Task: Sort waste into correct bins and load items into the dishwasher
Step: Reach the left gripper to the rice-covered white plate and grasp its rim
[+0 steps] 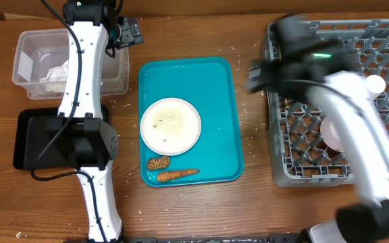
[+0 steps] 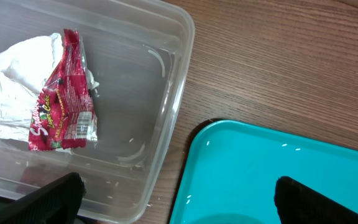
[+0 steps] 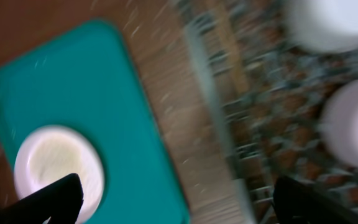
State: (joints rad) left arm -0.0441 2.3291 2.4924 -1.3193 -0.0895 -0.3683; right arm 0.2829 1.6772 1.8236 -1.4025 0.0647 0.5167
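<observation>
risk: the blurred right gripper (image 3: 179,202), jaws wide and empty, could clip the round white plate (image 1: 150,138), scattering its loose rice (image 1: 171,120). nearest, orange carrot (image 1: 177,175) and brown oval food piece (image 1: 158,163) share its teal plastic tray (image 1: 221,101). farther, the clear plastic tub (image 2: 173,93) holds napkin (image 2: 8,87) and red-and-white wrapper (image 2: 64,99); left gripper (image 2: 179,199) gapes empty beside it. grey pegged rack (image 1: 296,155) holds white dishes (image 3: 347,121).

Plate (image 1: 192,132) on tray (image 1: 218,94); tub (image 1: 117,74) left, rack (image 1: 296,150) right, seemingly holding bowls (image 1: 329,131).
</observation>
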